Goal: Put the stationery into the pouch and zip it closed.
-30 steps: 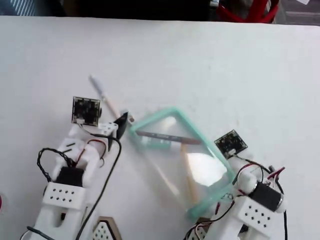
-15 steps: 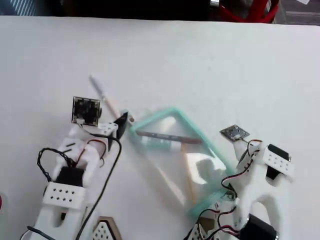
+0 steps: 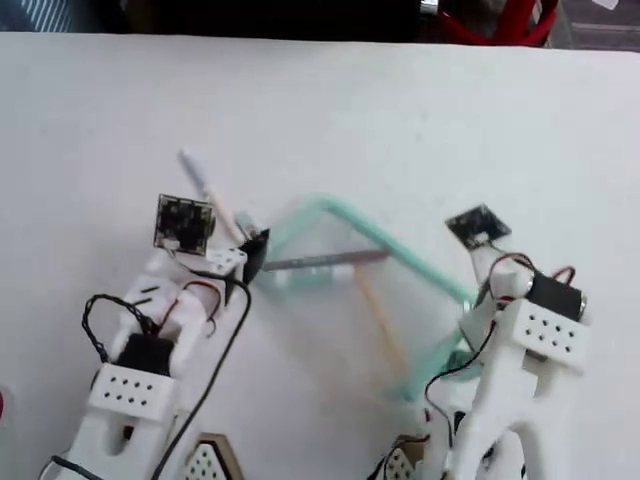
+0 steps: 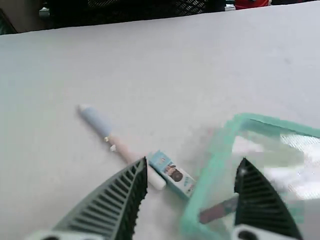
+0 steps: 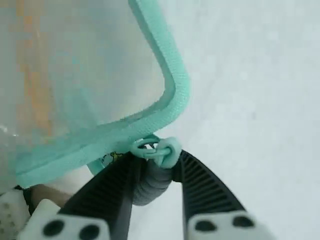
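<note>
— any writing you can make out from here?
— nothing i can read. the little eraser (image 4: 172, 175) has a blue printed sleeve with a dark picture on it, but the marks on it are too blurred to make out.

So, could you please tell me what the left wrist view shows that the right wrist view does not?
The left wrist view adds the open left pincer, plus a pale-blue-capped pen and a small blue-and-white block lying outside the clear, mint-edged pouch. The right wrist view instead offers the right pincer shut on the mint-green zipper pull. Both share that pouch and the white table.
</note>
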`<state>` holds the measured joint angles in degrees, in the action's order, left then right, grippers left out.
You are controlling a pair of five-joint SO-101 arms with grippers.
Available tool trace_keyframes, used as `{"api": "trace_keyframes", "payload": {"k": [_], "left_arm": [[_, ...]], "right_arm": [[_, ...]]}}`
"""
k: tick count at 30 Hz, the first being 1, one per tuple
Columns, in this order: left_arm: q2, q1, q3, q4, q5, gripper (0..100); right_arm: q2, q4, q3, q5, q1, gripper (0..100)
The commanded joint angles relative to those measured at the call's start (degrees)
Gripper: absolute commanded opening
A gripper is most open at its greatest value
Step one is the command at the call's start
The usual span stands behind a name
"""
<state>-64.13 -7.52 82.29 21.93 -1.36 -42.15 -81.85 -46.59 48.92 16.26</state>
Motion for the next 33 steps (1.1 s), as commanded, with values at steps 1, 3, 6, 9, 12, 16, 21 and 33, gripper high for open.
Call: {"api": "trace_keyframes", "payload": {"k": [1,3,6,9,12,16,21,33], "left_arm": [[-0.1,-3.6,-1.7,1.0,0.7,29],[-0.1,-5.7,-4.2,5.1,3.3,29],[-0.1,-8.4,-8.1,10.3,3.9,29],[-0.1,-9.7,-9.7,11.3,3.9,29],[-0.1,-9.7,-10.1,11.3,3.9,29],[-0.1,-10.0,-12.3,11.3,3.9,29],[-0.1,-15.6,-16.8,11.6,3.8,29],[0.2,-24.6,-21.0,11.3,-5.9,29]], "right_arm": [[-5.0,-5.7,12.1,-7.4,-9.3,1.9],[-4.6,-8.7,18.5,-11.9,-12.9,1.9],[-2.2,-13.1,29.0,-16.5,-14.9,1.9],[1.8,-16.5,40.6,-18.7,-14.8,1.9],[6.5,-16.7,50.6,-22.2,-14.7,1.8],[13.0,-16.8,62.9,-28.2,-15.3,1.8],[19.1,-16.8,79.5,-32.5,-17.7,1.8],[27.5,-16.7,74.8,-34.4,-24.8,1.8]]}}
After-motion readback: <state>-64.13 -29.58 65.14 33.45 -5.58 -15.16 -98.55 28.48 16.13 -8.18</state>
